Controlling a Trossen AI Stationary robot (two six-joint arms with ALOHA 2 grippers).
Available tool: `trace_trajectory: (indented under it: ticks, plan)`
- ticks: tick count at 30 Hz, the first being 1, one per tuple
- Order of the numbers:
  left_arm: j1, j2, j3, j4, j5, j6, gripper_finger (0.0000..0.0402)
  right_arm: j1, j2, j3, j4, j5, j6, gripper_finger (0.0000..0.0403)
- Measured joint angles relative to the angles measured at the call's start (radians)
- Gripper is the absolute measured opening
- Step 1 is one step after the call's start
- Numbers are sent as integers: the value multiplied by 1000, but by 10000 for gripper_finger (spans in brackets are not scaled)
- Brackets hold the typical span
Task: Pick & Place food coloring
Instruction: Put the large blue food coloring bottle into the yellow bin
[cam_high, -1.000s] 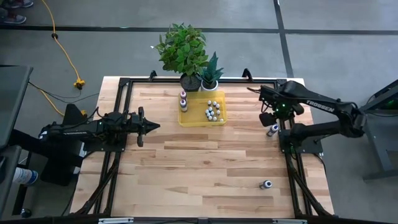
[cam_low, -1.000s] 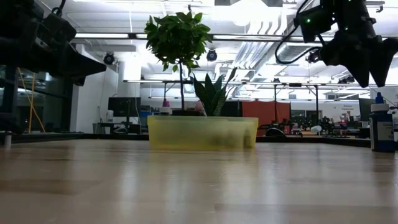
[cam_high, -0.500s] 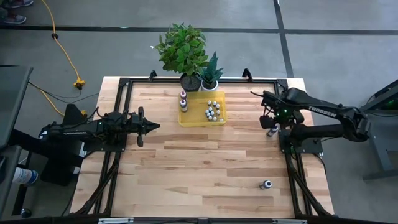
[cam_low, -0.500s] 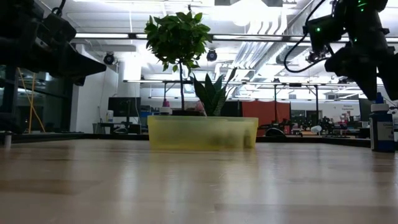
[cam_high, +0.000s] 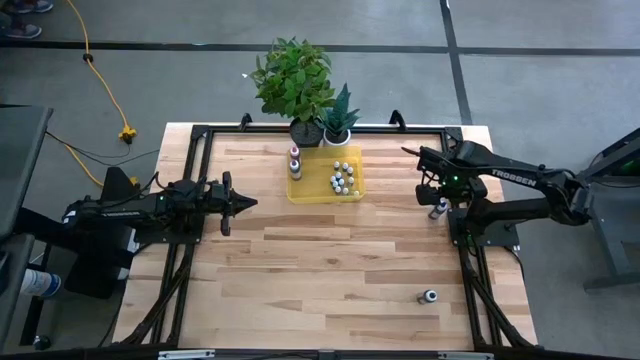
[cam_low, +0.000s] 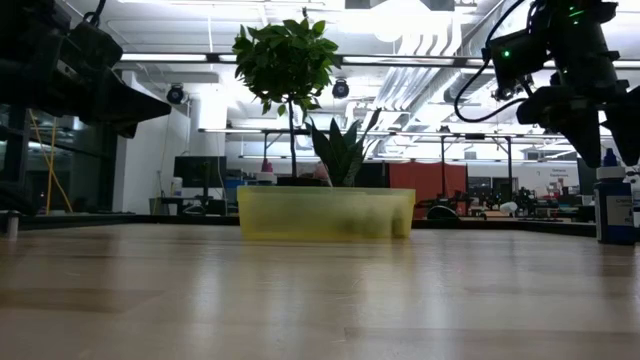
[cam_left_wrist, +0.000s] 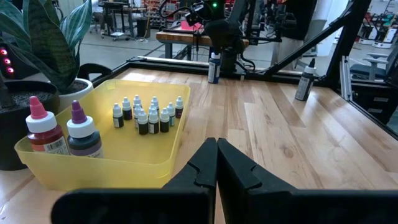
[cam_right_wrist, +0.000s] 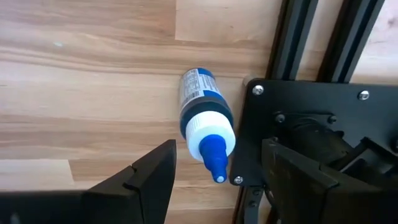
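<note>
Many tiny bottles (cam_left_wrist: 148, 116) stand in the yellow tray (cam_left_wrist: 99, 163), and one bigger blue-capped bottle (cam_right_wrist: 203, 119) stands near the table's right edge.

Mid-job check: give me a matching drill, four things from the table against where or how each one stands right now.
Things:
1. left gripper
2. right gripper
3. blue-tipped bottle
4. small dropper bottles

States:
A. clustered inside the yellow tray
B. fingers shut, waiting over the table's left side
C. upright beside the black base plate
D. fingers open, poised above a bottle

Pairs: 1-B, 2-D, 3-C, 4-A
</note>
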Motion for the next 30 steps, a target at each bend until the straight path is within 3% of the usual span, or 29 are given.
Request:
trace_trajectory:
  ticks: [21,30]
  plan:
    - [0,0,0,0,0,0,0,29,2,-1,46,-48,137,226]
    - [0,0,0,0,0,0,0,29,2,-1,31,-10,208,226]
